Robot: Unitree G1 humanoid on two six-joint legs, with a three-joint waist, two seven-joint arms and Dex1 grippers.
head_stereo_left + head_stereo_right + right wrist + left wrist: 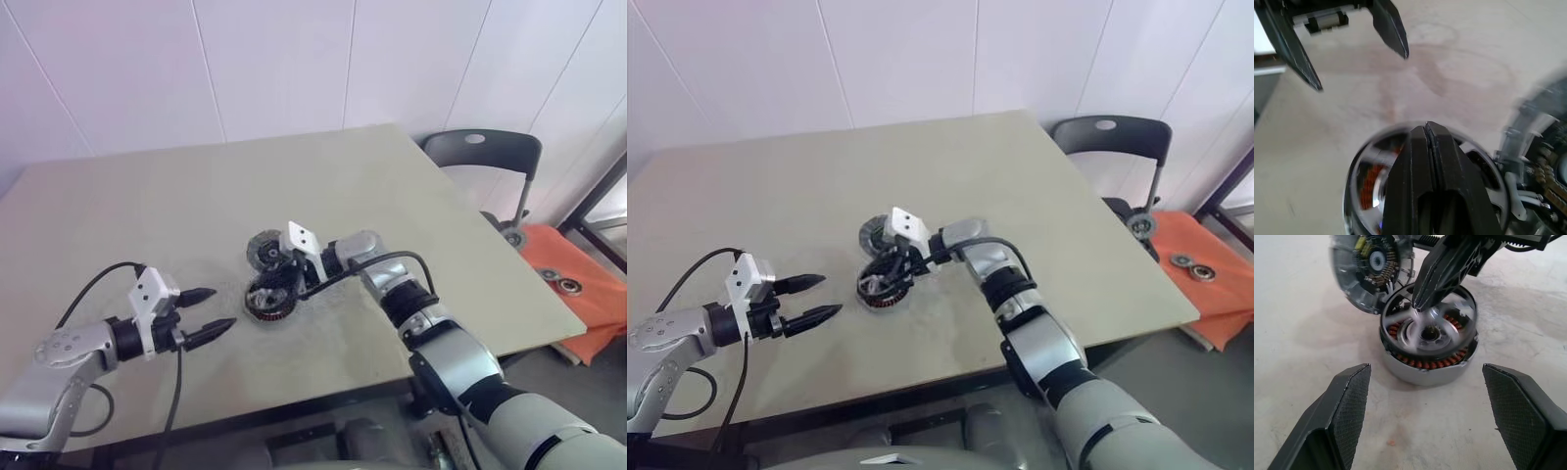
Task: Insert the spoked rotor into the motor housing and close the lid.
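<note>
Copper coils ring the housing (1427, 350), which sits near the middle of the table (196, 196). The rotor (1430, 328) lies on top of it, looking blurred. The right gripper (1420, 303) is pinched tight with nothing between its fingers, and its tips press down on the rotor. The lid (1371, 269) leans tilted against the far left side of the housing. The left gripper (208, 313) hangs spread wide and holds nothing, near the housing on its left.

On the table (1038, 196), the right gripper (890, 272) reaches over the motor housing (877, 291); the lid (874, 235) lies just behind; the left gripper (818, 299) hovers nearby, fingers apart.
</note>
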